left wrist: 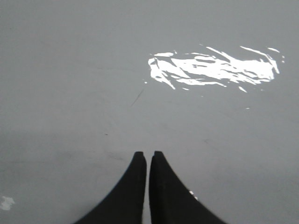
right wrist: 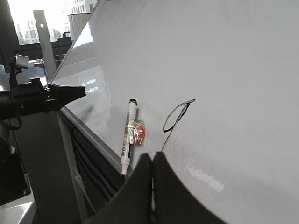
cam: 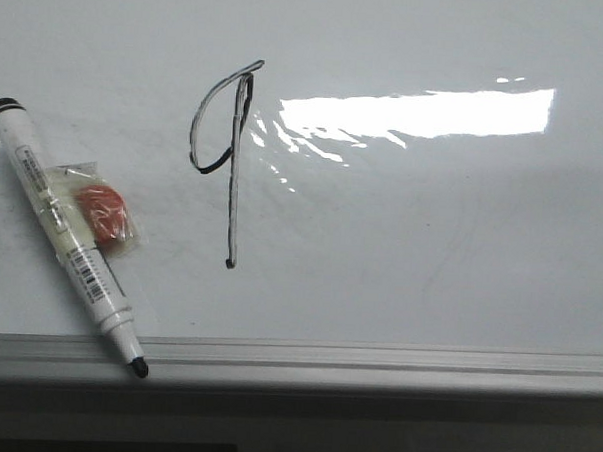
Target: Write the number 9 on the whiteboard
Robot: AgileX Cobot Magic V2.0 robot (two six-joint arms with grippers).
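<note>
The number 9 (cam: 228,153) is drawn in thin black marker on the whiteboard (cam: 430,252), a slanted loop with a long straight tail ending in a dot. It also shows in the right wrist view (right wrist: 176,116). A white marker (cam: 66,234) with its black tip uncapped lies on the board left of the figure, tip at the frame edge; it also shows in the right wrist view (right wrist: 128,136). My left gripper (left wrist: 149,155) is shut and empty over bare board. My right gripper (right wrist: 152,156) is shut and empty, held off the board near its front edge.
A small red object in clear wrap (cam: 104,213) is fixed to the marker's side. The board's grey metal frame (cam: 376,361) runs along the front. A bright glare patch (cam: 417,111) lies right of the figure. Beyond the board's edge stand a black arm part (right wrist: 42,98) and a metal post (right wrist: 46,51).
</note>
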